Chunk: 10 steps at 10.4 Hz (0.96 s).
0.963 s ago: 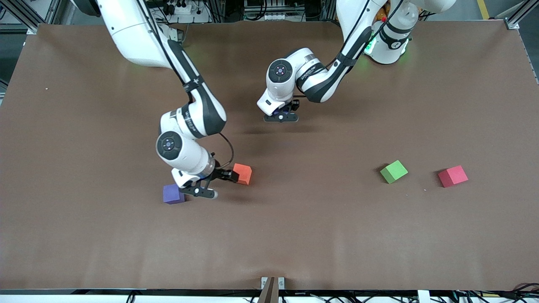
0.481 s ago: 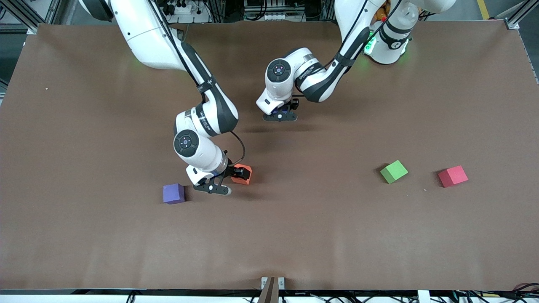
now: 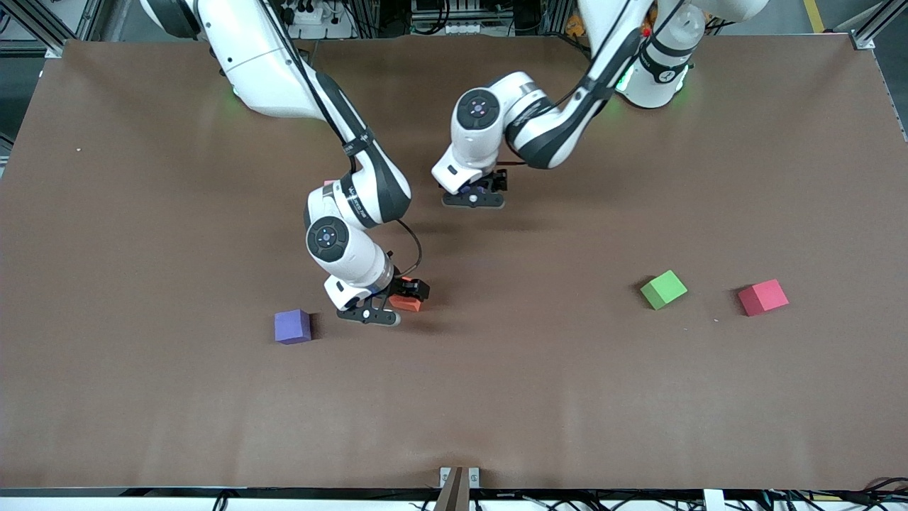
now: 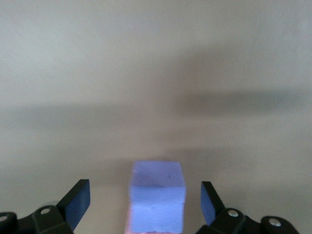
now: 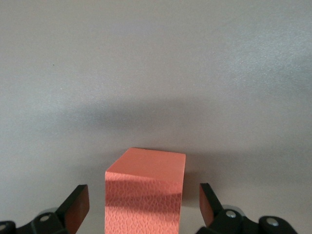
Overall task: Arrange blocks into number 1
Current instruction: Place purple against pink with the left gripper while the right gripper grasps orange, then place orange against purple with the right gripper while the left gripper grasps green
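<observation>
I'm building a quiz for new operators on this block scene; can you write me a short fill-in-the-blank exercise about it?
1. The right gripper has its open fingers on either side of the ____ block.
2. Seen from the left wrist, the left gripper is open, with a light ____ block between its fingers.
3. The block nearest the left arm's end of the table is ____.
4. The purple block lies closer to the ____ arm's end of the table than the green block does.

Missing words: orange; blue; red; right
</observation>
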Motion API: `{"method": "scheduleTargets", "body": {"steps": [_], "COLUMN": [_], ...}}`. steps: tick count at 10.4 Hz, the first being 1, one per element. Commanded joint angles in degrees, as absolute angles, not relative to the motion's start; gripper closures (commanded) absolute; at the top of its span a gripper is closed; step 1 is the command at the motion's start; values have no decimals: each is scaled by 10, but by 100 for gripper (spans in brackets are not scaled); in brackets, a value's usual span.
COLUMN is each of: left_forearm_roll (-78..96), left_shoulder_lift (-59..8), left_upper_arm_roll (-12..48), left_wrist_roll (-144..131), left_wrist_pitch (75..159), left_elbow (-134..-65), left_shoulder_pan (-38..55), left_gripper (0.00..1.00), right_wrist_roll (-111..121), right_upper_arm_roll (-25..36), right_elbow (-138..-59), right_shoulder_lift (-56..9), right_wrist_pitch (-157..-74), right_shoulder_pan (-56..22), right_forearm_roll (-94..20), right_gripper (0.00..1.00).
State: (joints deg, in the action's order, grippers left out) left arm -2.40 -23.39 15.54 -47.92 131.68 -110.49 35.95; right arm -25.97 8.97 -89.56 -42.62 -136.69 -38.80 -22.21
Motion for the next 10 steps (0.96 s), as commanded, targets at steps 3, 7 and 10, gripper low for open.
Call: {"method": "scheduleTargets", "body": {"steps": [3,7,10], "left_forearm_roll": [-34,-34,-30], "left_shoulder_lift": [-162,-150,-168], "left_upper_arm_roll": [159,44,-27], "left_wrist_roll": [-309,-298,-306], "left_wrist_pitch": [1275,1230,1230], "left_elbow": [-1120,-1114,-1102], "left_shoulder_pan": [216,171,170], "left_gripper": [0,0,0], "right_wrist_roll": [-207,-220,-261], "right_upper_arm_roll": [120,122,122], "right_elbow": [-875,-875,-875], "right_shoulder_lift": [-451,-448,-445], "right_wrist_pitch": [-1362,-1358,-1357], "right_shoulder_pan": [-407,-419,-429], "right_forearm_roll": [-227,-233,-230], "right_gripper": [4,43,43]}}
